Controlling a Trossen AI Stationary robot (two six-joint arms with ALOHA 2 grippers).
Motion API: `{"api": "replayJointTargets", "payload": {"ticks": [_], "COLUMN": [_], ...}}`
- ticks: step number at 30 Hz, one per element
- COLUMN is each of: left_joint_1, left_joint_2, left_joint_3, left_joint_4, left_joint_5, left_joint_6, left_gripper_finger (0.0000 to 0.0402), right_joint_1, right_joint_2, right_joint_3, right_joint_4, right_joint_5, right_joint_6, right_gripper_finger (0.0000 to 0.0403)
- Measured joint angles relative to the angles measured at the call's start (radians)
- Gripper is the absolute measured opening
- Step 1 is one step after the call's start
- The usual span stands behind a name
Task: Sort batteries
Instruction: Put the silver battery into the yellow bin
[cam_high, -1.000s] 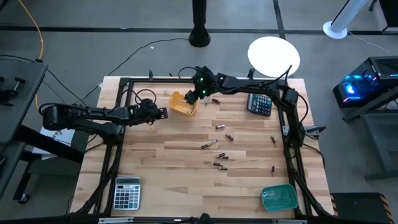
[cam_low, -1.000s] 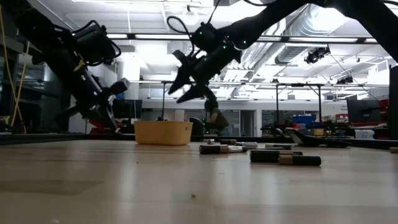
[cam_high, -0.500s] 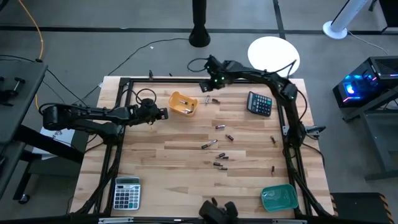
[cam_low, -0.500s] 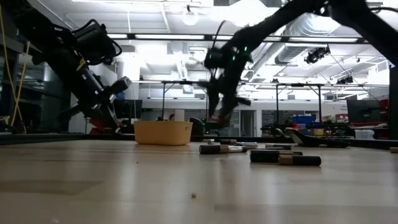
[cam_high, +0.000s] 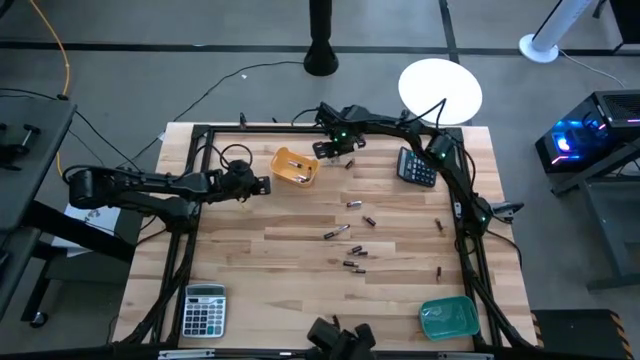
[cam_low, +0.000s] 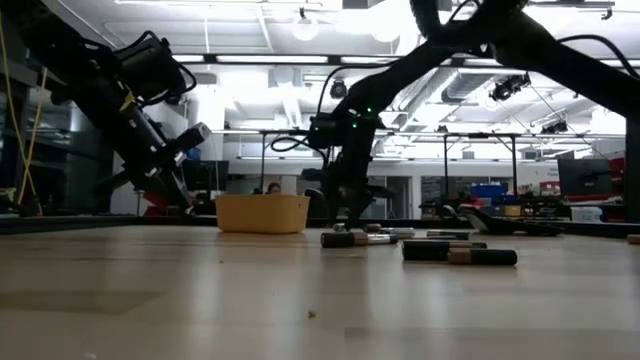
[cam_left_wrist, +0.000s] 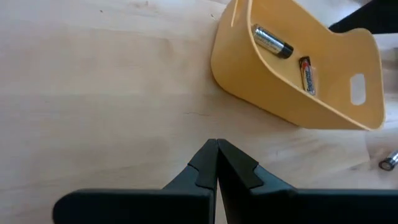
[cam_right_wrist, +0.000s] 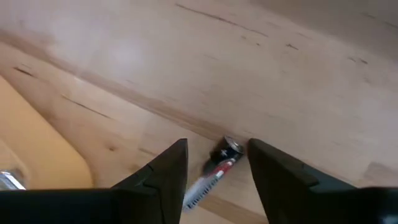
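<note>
Small dark and silvery batteries (cam_high: 349, 232) are lying flat, scattered across the middle of the table, most of them apart, a few clustered close together. At least three are resting inside the yellow tray (cam_left_wrist: 348, 121), including one silvery, one dark with red. Another (cam_right_wrist: 219, 169), seemingly dark with a red band, is lying just beside that tray.

2 dark matte arms, black cables looped alongside; green light on right arm (cam_high: 340, 136); angular black fingers (cam_right_wrist: 163, 171).
</note>
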Motion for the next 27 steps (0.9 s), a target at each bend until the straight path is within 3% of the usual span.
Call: {"api": "replayJointTargets", "payload": {"ticks": [4,10,18,27], "left_joint_1": [-0.015,-0.016,-0.016,-0.016], "left_joint_2": [0.000,0.000,-0.006,-0.031], "left_joint_3": [0.000,0.000,0.000,0.000], "left_joint_4": [0.000,0.002,0.002,-0.011], "left_joint_5": [-0.004,0.002,0.014,0.049], "left_joint_6": [0.012,0.029,0.040,0.133], "left_gripper_finger": [0.0000,0.0000,0.0000,0.0000], "right_joint_1": [-0.001,0.000,0.003,0.069], "right_joint_2": [0.017,0.016,-0.070,-0.173], "right_joint_3": [0.034,0.036,0.031,0.036], "right_joint_4": [-0.048,-0.091,-0.086,0.188], "right_joint_5": [-0.002,-0.016,0.019,-0.197], "right_joint_6": [-0.060,-0.124,-0.188,-0.169], "right_gripper_finger": [0.0130,0.0019,0.0010,0.0013]}}
